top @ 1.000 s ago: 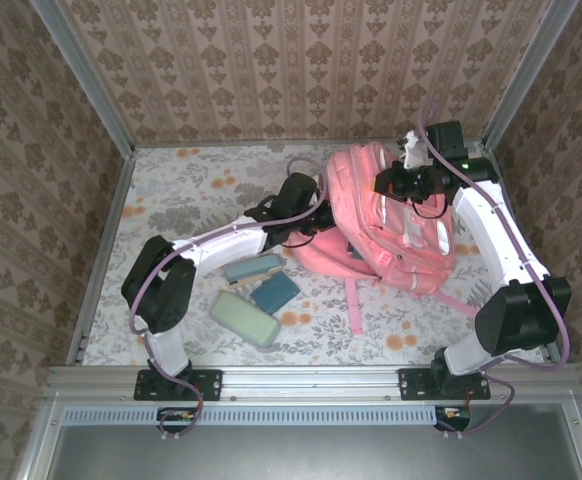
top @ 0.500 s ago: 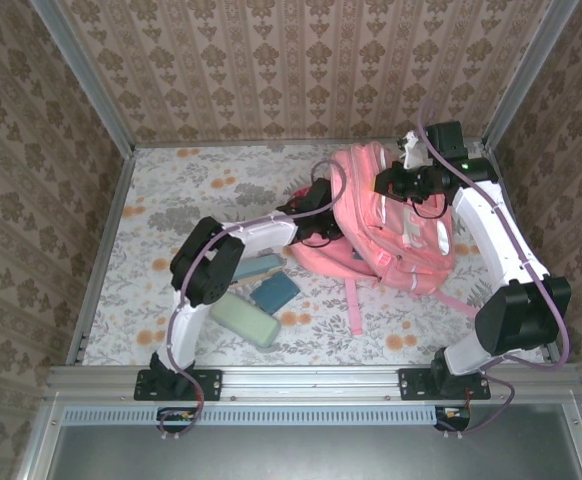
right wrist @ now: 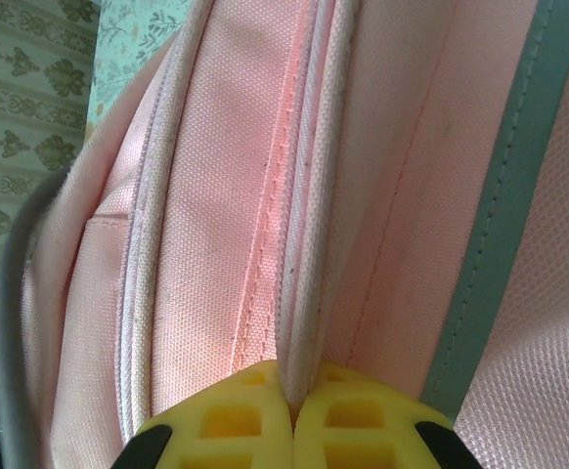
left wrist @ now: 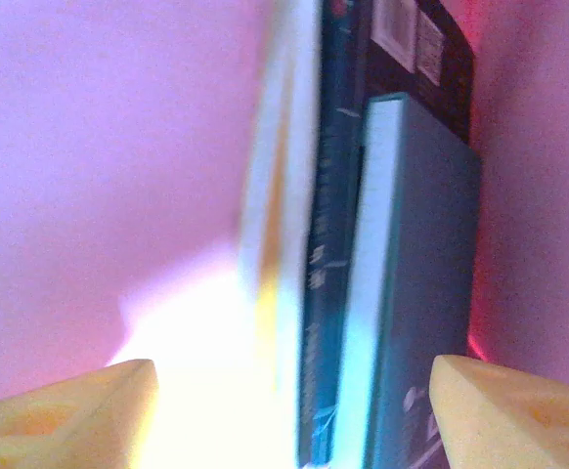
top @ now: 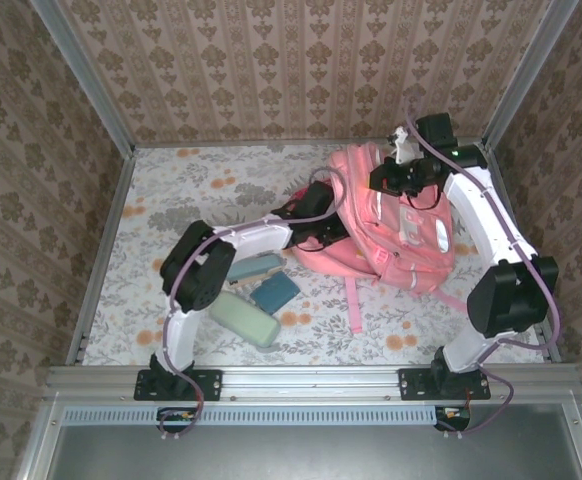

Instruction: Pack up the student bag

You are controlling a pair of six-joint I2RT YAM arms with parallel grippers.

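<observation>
The student bag (top: 391, 225) lies far right on the table (top: 171, 190), with books (left wrist: 363, 244) inside it. Left of it — nearer the arms — sit 3 items: pencil case (top: 244, 318) in front, pouch (top: 254, 268) and flat case (top: 274, 291) behind.

floral-cloth table (top: 171, 200) in front of me. student bag (top: 416, 250) lies on it, far right, one strap (top: 353, 305) trailing toward my side. left of bag, clustered close: grey-green case (top: 254, 267), teal book (top: 274, 291), pale green pencil case (top: 244, 318) nearest me.

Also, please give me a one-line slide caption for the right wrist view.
Shut jaws of the right arm pinch a piped seam of the pink student bag.
</observation>
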